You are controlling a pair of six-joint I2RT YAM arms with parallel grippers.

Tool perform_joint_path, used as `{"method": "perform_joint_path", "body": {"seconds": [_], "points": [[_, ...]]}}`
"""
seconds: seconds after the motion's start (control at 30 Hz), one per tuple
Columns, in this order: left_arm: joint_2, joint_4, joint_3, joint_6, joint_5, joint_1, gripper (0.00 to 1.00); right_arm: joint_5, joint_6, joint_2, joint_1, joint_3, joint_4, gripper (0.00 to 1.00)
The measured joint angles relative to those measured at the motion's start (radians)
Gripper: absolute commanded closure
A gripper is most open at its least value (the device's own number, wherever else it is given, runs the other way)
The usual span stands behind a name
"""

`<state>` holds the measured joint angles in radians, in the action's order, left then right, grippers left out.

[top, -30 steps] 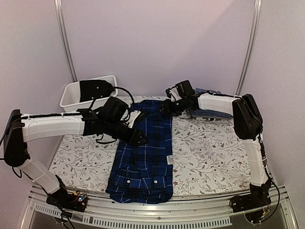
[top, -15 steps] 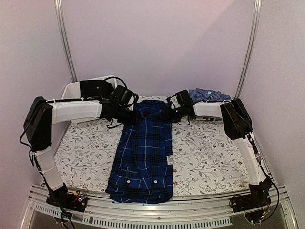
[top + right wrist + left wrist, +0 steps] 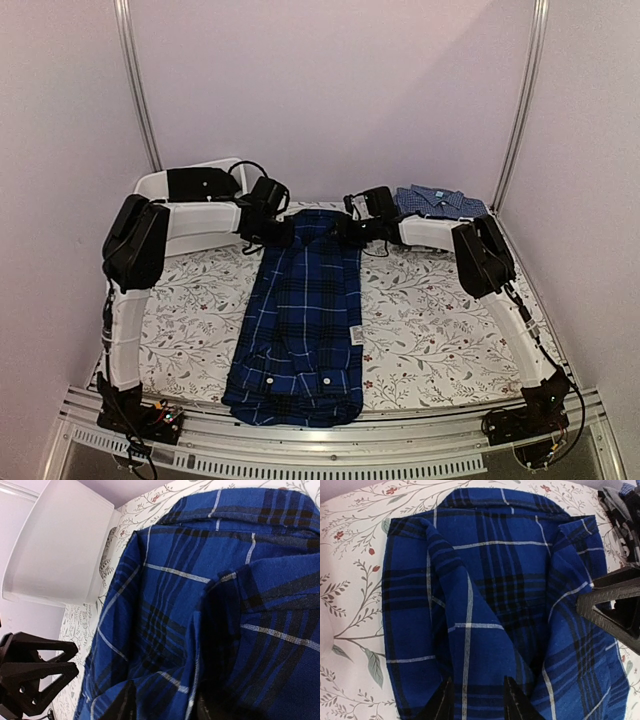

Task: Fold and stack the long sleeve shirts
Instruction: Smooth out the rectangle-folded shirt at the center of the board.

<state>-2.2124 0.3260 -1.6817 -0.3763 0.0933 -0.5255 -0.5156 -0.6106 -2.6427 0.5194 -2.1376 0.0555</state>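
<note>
Fingers of left gripper, right gripper straddle plaid shirt (collar end).

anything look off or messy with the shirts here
Nothing damaged. The plaid shirt lies slightly askew, and a small white label sticks out of its edge on the side toward the right arm.

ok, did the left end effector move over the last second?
Yes. The left end effector swung from mid-shirt to the far collar end of the plaid shirt, nearer the white bin.
</note>
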Motion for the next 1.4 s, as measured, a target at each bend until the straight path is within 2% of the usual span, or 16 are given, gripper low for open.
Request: {"method": "perform_joint_path", "body": {"seconds": [0.27, 0.5, 0.53, 0.6, 0.7, 0.77, 1.07, 1.4], "points": [[-0.111, 0.005, -0.104, 0.008, -0.011, 0.023, 0.69, -0.01, -0.057, -0.047, -0.017, -0.001, -0.03, 0.99], [-0.17, 0.036, -0.137, 0.005, -0.025, 0.054, 0.69, 0.049, -0.067, -0.045, -0.033, -0.001, -0.042, 1.0], [-0.174, 0.045, -0.143, 0.005, -0.026, 0.055, 0.69, 0.051, -0.068, -0.044, -0.034, -0.001, -0.043, 0.99], [-0.18, 0.055, -0.158, 0.005, -0.029, 0.056, 0.69, 0.05, -0.068, -0.044, -0.037, -0.002, -0.05, 0.86], [-0.183, 0.064, -0.183, 0.006, -0.033, 0.055, 0.68, 0.029, -0.061, -0.044, -0.039, -0.008, -0.057, 0.62], [-0.184, 0.065, -0.203, 0.008, -0.035, 0.055, 0.68, 0.024, -0.041, -0.043, -0.04, -0.013, -0.056, 0.54], [-0.183, 0.076, -0.233, 0.011, -0.056, 0.055, 0.66, 0.004, 0.016, -0.035, -0.049, -0.066, -0.054, 0.58], [-0.113, 0.092, -0.198, 0.034, -0.035, 0.03, 0.65, -0.044, -0.056, -0.101, -0.056, -0.159, -0.118, 0.6]]}}
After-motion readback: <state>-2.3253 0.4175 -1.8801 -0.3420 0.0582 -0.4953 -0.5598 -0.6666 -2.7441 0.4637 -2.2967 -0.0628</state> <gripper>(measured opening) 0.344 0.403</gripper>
